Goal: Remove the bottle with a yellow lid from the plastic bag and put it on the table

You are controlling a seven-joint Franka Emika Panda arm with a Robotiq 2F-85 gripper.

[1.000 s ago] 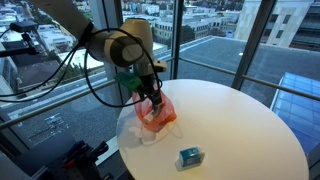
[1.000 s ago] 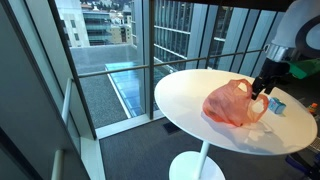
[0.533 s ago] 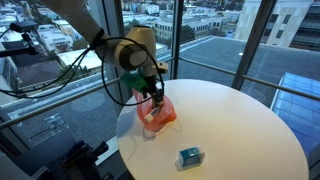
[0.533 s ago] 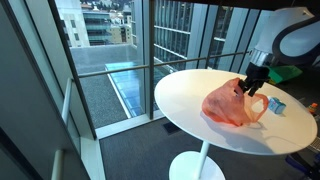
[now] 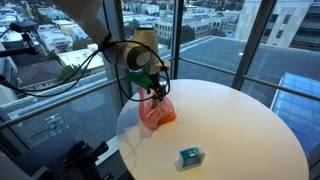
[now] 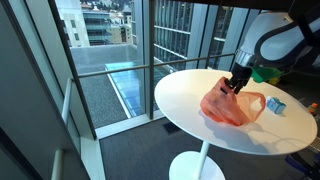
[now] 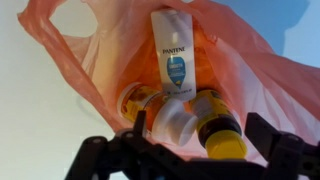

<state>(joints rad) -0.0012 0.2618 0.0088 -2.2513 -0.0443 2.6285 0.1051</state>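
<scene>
An orange plastic bag (image 5: 158,113) lies on the round white table (image 5: 240,125); it also shows in the other exterior view (image 6: 232,106). In the wrist view the bag (image 7: 110,50) lies open. Inside are a white Pantene bottle (image 7: 176,60) with a white cap, a bottle with a yellow lid (image 7: 226,146), and another bottle (image 7: 138,100) to its left. My gripper (image 7: 200,138) is open at the bag's mouth, its fingers on either side of the white cap and the yellow-lidded bottle. Both exterior views show the gripper (image 5: 155,92) (image 6: 232,86) over the bag.
A small blue box (image 5: 189,156) sits on the table near its edge, and also shows beyond the bag (image 6: 275,104). Glass windows with a railing stand close behind the table. The table edge lies just beside the bag.
My gripper has moved from one end of the bag to its middle, over the open mouth. The bag has shifted and flattened slightly.
</scene>
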